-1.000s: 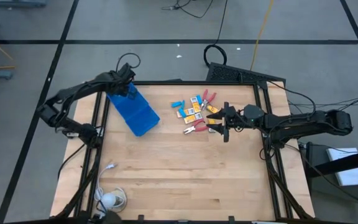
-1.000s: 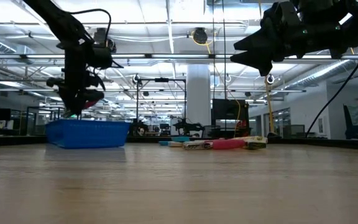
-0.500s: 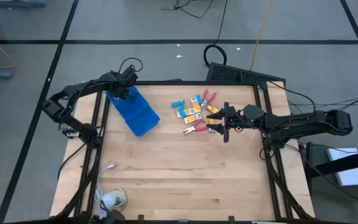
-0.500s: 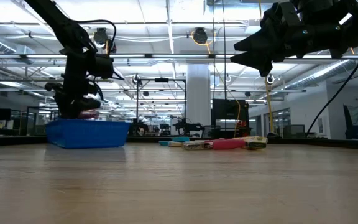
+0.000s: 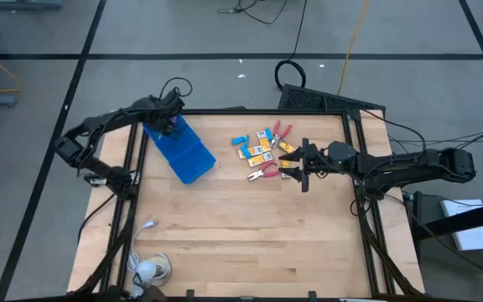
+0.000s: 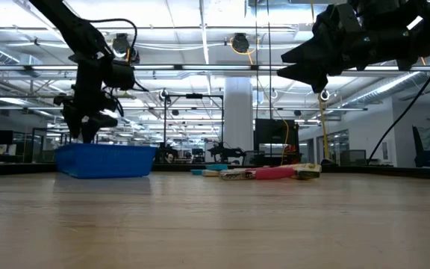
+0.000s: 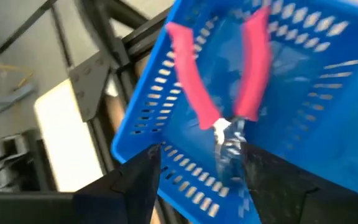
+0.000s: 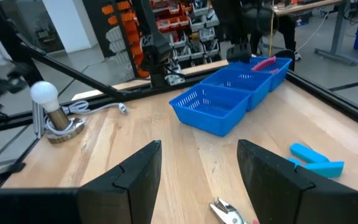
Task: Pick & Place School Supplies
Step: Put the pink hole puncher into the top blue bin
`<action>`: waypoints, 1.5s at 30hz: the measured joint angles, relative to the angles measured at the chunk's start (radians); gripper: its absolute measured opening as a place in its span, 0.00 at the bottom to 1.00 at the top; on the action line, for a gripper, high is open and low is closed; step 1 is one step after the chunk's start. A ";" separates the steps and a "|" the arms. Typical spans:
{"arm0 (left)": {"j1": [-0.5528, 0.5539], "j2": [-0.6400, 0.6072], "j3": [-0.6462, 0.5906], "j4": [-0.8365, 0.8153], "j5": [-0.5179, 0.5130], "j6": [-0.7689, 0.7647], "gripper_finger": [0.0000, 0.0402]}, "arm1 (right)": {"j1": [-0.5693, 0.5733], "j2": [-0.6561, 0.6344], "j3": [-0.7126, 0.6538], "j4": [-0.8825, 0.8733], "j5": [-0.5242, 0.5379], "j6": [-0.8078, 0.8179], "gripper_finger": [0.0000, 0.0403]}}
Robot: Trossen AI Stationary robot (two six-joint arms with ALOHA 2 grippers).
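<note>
A wooden worktop (image 5: 241, 226) seen from above, with two dark robot arms reaching in from its left and right edges. The left claw (image 5: 168, 126) hangs over the far end of a blue plastic tray (image 5: 187, 155), which lies slantwise near the worktop's far left corner. Its fingers (image 7: 135, 180) are spread apart and grasp nothing. In the left wrist view, a red-handled tool (image 7: 229, 93) lies loose in the tray's far compartment, handles splayed, metal tip towards the claw. The right wrist view shows the same tool (image 8: 263, 63) with one handle leaning up on the tray's wall.

The remaining school supplies (image 5: 262, 151) lie in a loose heap near the middle of the far edge: red-handled tools, small yellow-orange blocks and light-blue pieces. The right claw (image 5: 303, 164) hovers just beside the heap's right side, fingers parted and empty; the low view shows it raised well above the worktop.

A white cable and round white object (image 5: 148, 267) sit near the near left corner.
</note>
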 joint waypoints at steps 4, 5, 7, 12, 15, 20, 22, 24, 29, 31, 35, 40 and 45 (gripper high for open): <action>-0.030 -0.118 0.000 0.016 0.068 0.031 0.57 | 0.000 0.000 0.000 -0.045 0.004 -0.012 0.50; -0.040 -0.157 0.000 0.026 0.073 0.037 0.57 | 0.000 0.000 0.000 -0.059 0.005 -0.014 0.50; -0.060 -0.243 0.000 0.057 0.087 0.048 0.57 | 0.000 0.000 0.000 -0.083 0.006 -0.018 0.50; -0.118 -0.470 0.000 0.197 0.249 0.050 0.57 | 0.000 0.014 0.000 -0.146 0.021 -0.061 0.50; -0.174 -0.584 -0.014 0.324 0.363 0.052 0.57 | 0.000 0.030 0.000 -0.165 0.108 -0.093 0.50; -0.291 -0.723 -0.121 0.562 0.526 0.053 0.57 | -0.001 0.081 0.000 -0.215 0.215 -0.091 0.50; -0.346 -0.758 -0.192 0.677 0.572 0.047 0.57 | -0.003 0.108 0.000 -0.218 0.228 -0.102 0.50; -0.403 -0.780 -0.271 0.783 0.592 0.033 0.57 | -0.006 0.134 0.000 -0.212 0.242 -0.103 0.50; -0.540 -0.781 -0.440 0.993 0.571 0.007 0.57 | -0.054 0.188 0.006 -0.209 0.311 -0.046 0.50; -0.585 -0.782 -0.480 1.036 0.541 0.015 0.57 | -0.112 0.204 0.033 -0.247 0.311 -0.023 0.50; -0.652 -0.781 -0.522 1.037 0.508 0.054 0.57 | -0.240 0.261 0.150 -0.389 0.234 -0.085 0.50; -0.688 -0.782 -0.524 1.040 0.503 0.054 0.57 | -0.407 0.404 0.349 -0.543 0.128 -0.204 0.50; -0.688 -0.782 -0.524 1.041 0.501 0.054 0.57 | -0.521 0.572 0.493 -0.622 0.130 -0.248 0.50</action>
